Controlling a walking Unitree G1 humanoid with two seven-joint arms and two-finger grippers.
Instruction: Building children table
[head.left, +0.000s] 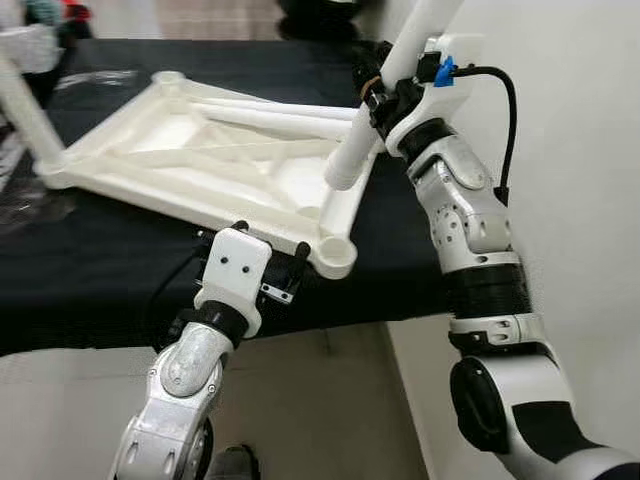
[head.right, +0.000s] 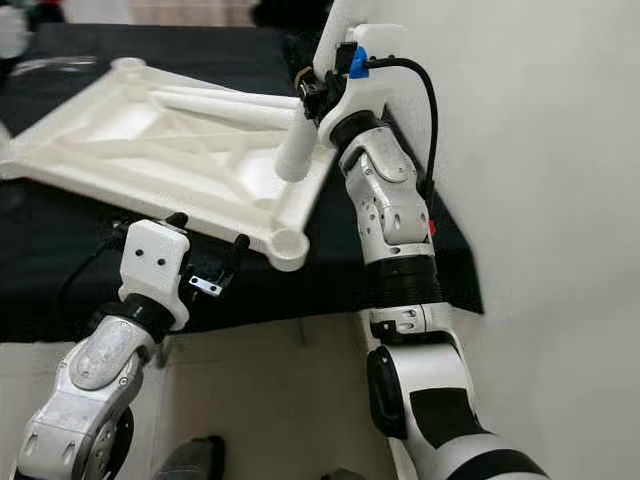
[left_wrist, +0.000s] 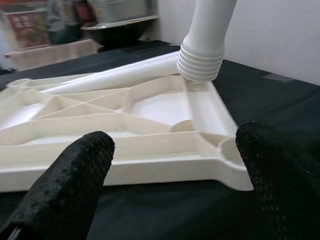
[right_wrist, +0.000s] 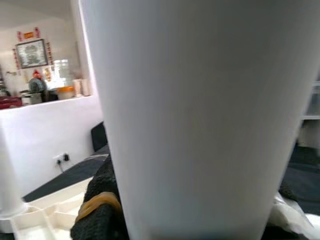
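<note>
Right gripper (head.left: 385, 95) is clamping the white table leg (head.left: 385, 90) with its threaded end hovering off-socket over the upturned tabletop (head.left: 200, 150) on the black cloth (head.left: 90, 270), left gripper (head.left: 268, 268) is idling open at the tabletop's near edge — tilted leg risks cross-threading or missing the corner socket (head.left: 337, 255).

My right arm reaches up and forward, elbow bent, wrist tilted inward. My right gripper (head.left: 385, 95) is clamped around a white table leg (head.left: 385, 95), which runs slantwise through my fingers. My left arm is lower, forearm angled up from the elbow. My left gripper (head.left: 268, 258) sits at the near edge of the tabletop, its two black fingers (left_wrist: 75, 172) spread wide apart, holding nothing.
</note>
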